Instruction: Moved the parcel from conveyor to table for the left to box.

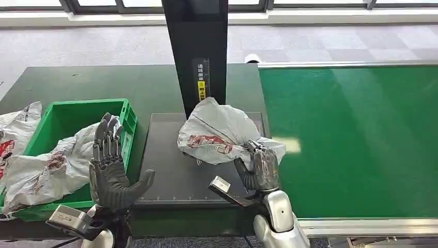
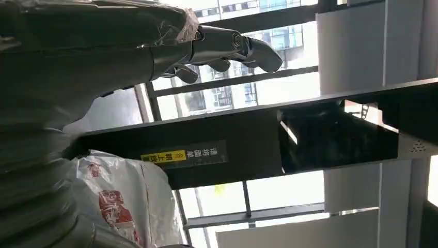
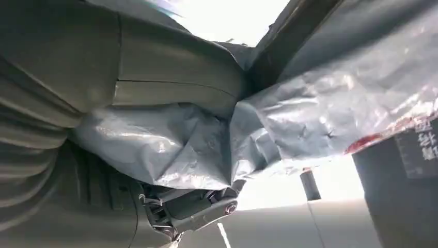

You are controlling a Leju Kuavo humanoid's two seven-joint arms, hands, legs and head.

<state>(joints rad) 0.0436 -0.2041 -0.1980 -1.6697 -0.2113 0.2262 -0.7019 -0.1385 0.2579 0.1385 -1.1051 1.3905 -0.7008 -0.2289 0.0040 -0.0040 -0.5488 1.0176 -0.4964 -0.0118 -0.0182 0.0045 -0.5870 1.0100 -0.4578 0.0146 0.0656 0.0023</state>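
Dark green tabletop fills the foreground, with the green conveyor on its right side. Nearest, the left hand hovers empty, fingers spread upright, beside the green box holding a grey bag. The right hand clamps the grey parcel by its edge over the black scale plate. Behind stands a black post, then windows.

Grey-white parcel, perhaps red-printed
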